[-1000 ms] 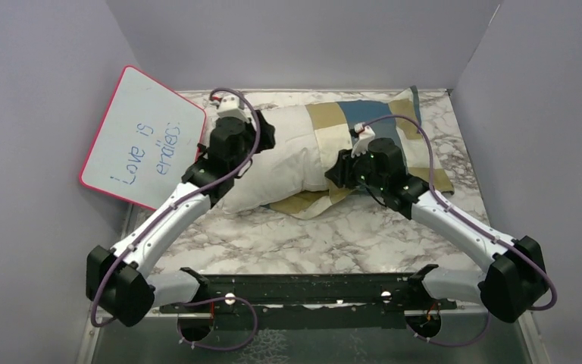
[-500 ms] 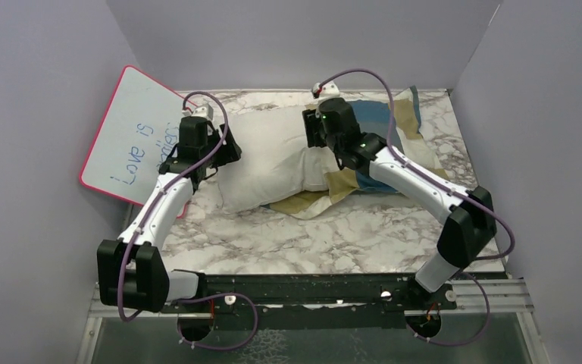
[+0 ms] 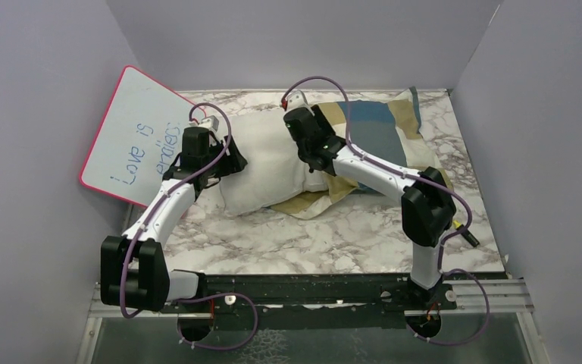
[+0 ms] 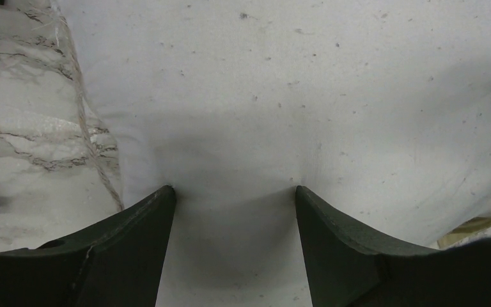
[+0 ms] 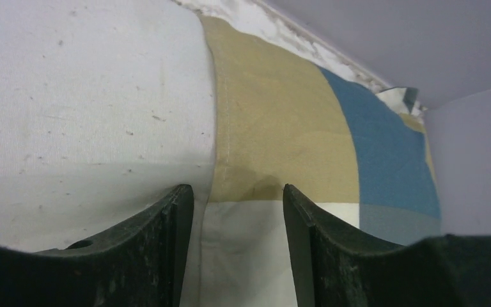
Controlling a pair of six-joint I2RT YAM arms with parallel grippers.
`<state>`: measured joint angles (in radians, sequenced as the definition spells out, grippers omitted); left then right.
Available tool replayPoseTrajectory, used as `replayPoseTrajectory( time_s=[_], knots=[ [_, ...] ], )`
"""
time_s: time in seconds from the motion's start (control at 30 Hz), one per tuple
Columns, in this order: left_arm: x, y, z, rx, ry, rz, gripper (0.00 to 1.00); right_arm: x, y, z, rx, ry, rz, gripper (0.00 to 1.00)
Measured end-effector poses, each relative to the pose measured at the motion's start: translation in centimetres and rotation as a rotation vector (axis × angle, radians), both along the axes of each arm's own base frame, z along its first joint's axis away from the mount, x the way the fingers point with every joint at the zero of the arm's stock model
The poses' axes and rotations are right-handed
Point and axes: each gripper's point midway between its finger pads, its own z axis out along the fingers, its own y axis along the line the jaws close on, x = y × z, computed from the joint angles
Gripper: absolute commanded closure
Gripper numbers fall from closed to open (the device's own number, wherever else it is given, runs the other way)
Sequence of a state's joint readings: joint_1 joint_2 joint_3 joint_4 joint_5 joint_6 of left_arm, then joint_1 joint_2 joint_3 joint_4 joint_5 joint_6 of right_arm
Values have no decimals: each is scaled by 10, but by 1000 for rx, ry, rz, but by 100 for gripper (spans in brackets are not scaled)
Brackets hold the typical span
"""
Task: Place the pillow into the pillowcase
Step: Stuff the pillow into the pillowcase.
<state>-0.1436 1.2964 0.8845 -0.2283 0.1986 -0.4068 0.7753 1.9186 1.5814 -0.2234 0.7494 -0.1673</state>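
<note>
Right gripper (image 5: 236,192) has swung left; pillow (image 3: 265,159) lies partly inside pillowcase (image 3: 379,133).

The left end effector (image 4: 233,188) sits against the left end of the pillow (image 3: 261,159), with the whiteboard (image 3: 140,136) just behind it at the left edge of the surface (image 3: 311,235). Ahead of it the pillow runs rightward into the pillowcase (image 3: 379,136). The pillowcase's open edge lies between the fingers of the right end effector (image 5: 236,187), with pillow to their left and pillowcase to their right.
</note>
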Motion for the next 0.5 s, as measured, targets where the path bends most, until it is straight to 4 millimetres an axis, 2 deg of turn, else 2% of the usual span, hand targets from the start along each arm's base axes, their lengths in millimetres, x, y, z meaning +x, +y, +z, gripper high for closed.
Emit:
replayPoseTrajectory(
  time_s=[0.17, 0.23, 0.5],
  knots=[
    [-2, -4, -5, -34, 0, -2, 31, 0, -1, 18, -113, -81, -43, 45],
    [-2, -4, -8, -43, 1, 1, 31, 4, -3, 22, -148, -103, -69, 49],
    [-2, -4, -7, -53, -8, 6, 32, 13, -9, 14, -266, -126, -126, 68]
  ],
)
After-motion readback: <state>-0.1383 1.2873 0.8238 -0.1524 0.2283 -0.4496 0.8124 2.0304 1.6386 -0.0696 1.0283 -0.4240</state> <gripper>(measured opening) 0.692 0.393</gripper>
